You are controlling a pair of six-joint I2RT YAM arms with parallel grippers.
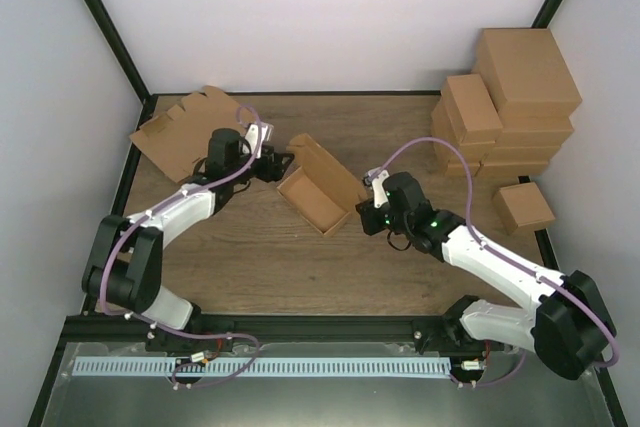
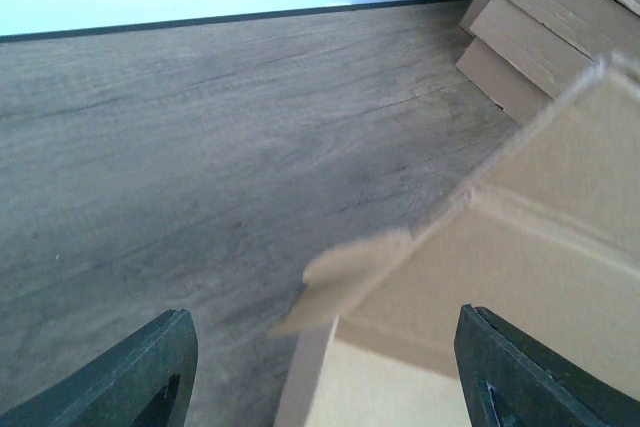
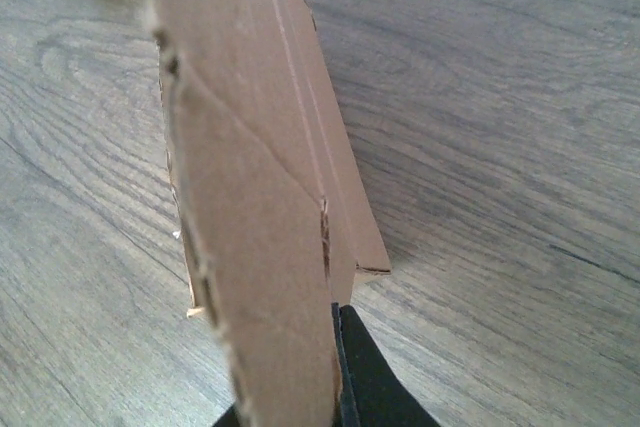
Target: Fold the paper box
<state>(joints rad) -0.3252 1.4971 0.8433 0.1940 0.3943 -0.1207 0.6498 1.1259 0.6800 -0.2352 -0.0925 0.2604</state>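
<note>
Brown paper box (image 1: 315, 199) sitting half-formed; right gripper (image 1: 362, 210) pinching its wall, left gripper (image 1: 285, 161) hovering spread wide beside raised flap (image 1: 330, 167). Next, likely: folding flap inward squarely.

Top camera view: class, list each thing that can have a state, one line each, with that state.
paper box: half folded, top open, one flap raised.
left gripper: open, beside the paper box.
right gripper: shut on the paper box's edge.
flat blanks: unfolded, piled.
cartons: closed, stacked.
</note>
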